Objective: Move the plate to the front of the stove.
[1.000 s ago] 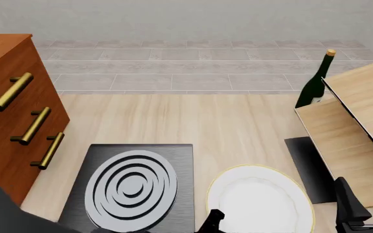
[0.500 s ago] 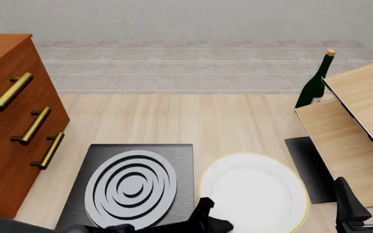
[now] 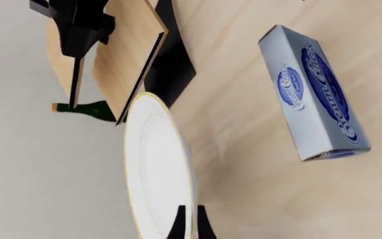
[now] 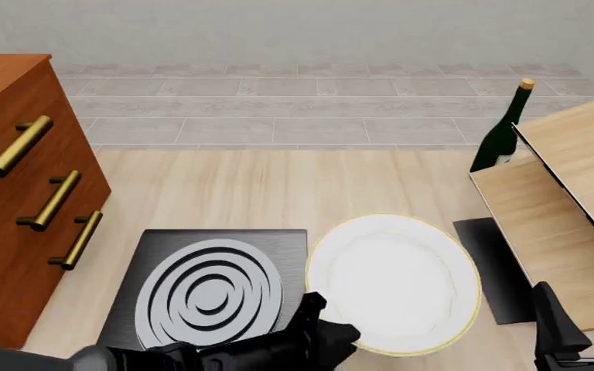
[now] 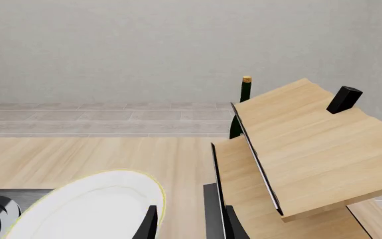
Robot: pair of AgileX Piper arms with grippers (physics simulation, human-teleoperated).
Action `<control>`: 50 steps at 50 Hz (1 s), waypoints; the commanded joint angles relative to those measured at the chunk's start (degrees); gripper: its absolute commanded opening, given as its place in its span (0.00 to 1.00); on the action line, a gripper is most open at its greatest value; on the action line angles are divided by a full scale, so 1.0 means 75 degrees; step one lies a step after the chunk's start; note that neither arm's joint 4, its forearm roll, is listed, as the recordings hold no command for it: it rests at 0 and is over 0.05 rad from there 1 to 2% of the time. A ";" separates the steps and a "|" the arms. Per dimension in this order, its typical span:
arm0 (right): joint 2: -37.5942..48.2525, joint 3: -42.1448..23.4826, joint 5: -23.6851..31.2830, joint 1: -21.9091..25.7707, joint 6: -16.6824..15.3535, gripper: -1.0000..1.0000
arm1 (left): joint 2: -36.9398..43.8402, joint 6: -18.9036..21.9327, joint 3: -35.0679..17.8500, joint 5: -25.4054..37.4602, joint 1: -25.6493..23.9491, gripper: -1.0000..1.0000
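Above the wooden table (image 4: 256, 193), the left gripper (image 4: 323, 340), clamped on the plate (image 4: 392, 282) rim, must carry it before the stove (image 4: 209, 290).

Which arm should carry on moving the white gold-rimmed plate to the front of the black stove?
Left. The left gripper is shut on the near rim of the white gold-rimmed plate, right beside the black stove with grey ring burner. The right gripper sits apart at the right edge, holding nothing.

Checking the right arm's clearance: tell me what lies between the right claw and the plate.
The dark mat: in the front view it separates the right claw from the plate.
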 commanded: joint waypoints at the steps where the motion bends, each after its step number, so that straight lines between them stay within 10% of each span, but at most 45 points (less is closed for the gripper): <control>1: 0.0000 0.0000 0.0000 -0.0003 -0.0001 1.00 | -0.0088 0.0287 -0.0117 -0.0066 0.0355 0.00; 50: 0.0001 0.0000 0.0000 -0.0001 -0.0001 1.00 | 0.0014 0.0894 -0.1854 0.0769 0.2576 0.00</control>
